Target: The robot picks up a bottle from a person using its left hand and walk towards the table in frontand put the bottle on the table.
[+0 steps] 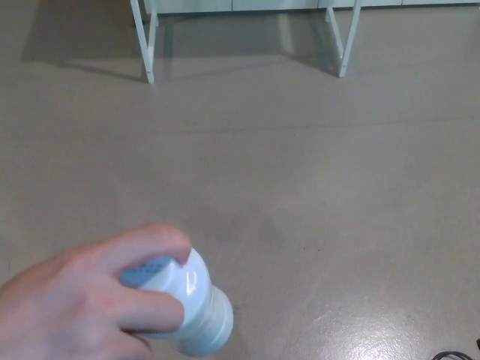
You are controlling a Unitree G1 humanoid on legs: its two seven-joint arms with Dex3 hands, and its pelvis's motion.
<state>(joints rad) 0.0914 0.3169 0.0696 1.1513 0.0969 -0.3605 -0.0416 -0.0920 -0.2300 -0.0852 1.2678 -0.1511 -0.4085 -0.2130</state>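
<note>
A person's hand [71, 300] reaches in from the lower left and grips a pale blue-white bottle [196, 307]. The bottle lies tilted, one rounded end pointing to the lower right, above the floor. The person's fingers cover much of its left side. Neither of my hands shows here. Only the white legs of the table [148, 41] are visible at the top edge; its top is out of frame.
Grey-beige floor [300, 187] fills the view, with a bright glare patch at the lower right. A second white table leg [345, 37] stands at the top right. A small dark object [457, 355] peeks in at the bottom right corner.
</note>
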